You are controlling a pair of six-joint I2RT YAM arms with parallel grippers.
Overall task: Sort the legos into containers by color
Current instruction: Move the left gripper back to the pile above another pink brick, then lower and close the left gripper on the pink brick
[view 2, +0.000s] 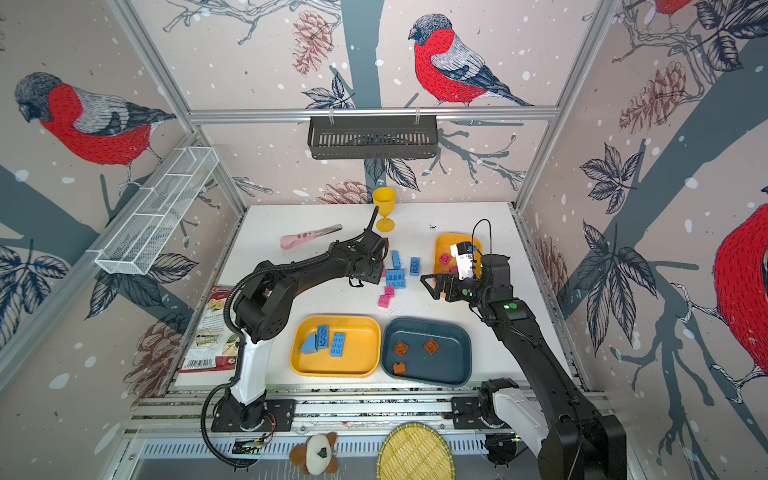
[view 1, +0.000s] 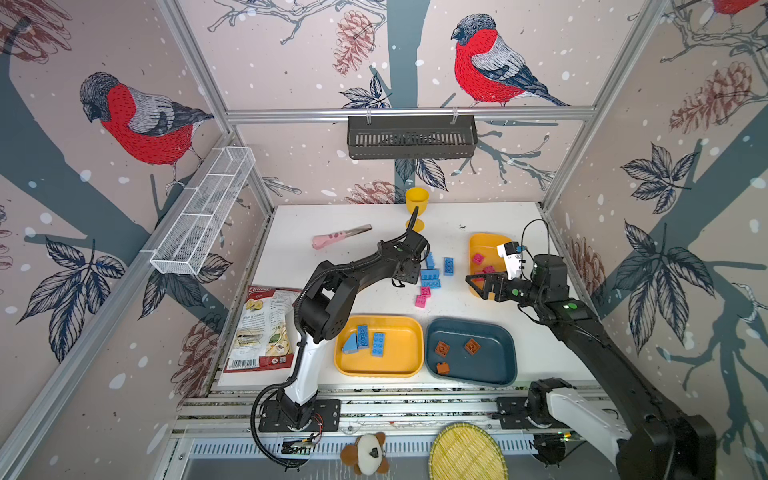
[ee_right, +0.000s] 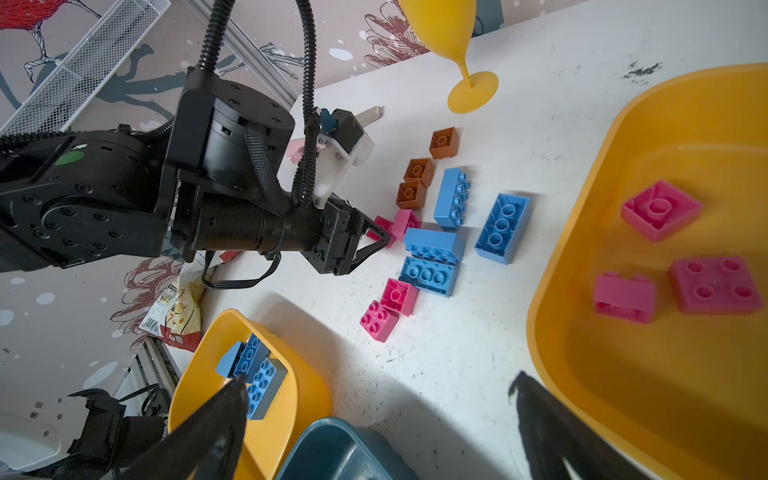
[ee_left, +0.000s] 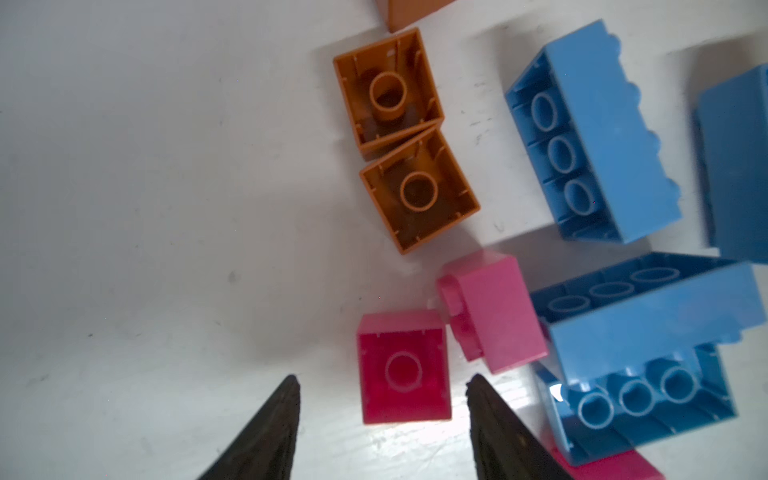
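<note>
In the left wrist view my left gripper [ee_left: 382,377] is open, its fingertips either side of a pink lego [ee_left: 403,365] lying studs down, not touching it. Around it lie two brown legos [ee_left: 388,91], another pink one [ee_left: 498,311] and blue legos [ee_left: 594,133]. My right gripper [ee_right: 376,384] hangs open and empty over bare table, between the smaller yellow container [ee_right: 623,395] holding three pink legos [ee_right: 660,210] and the front containers. In a top view the larger yellow container [view 1: 401,353] holds three blue legos [view 1: 378,344], and the teal container [view 1: 492,361] holds three brown ones [view 1: 441,348].
A yellow goblet [view 1: 417,201] and a pink-handled tool [view 1: 332,239] stand at the back of the table. A snack bag [view 1: 266,328] lies at the left edge. A white mesh basket [view 1: 203,212] hangs on the left wall and a black basket [view 1: 411,137] on the back wall.
</note>
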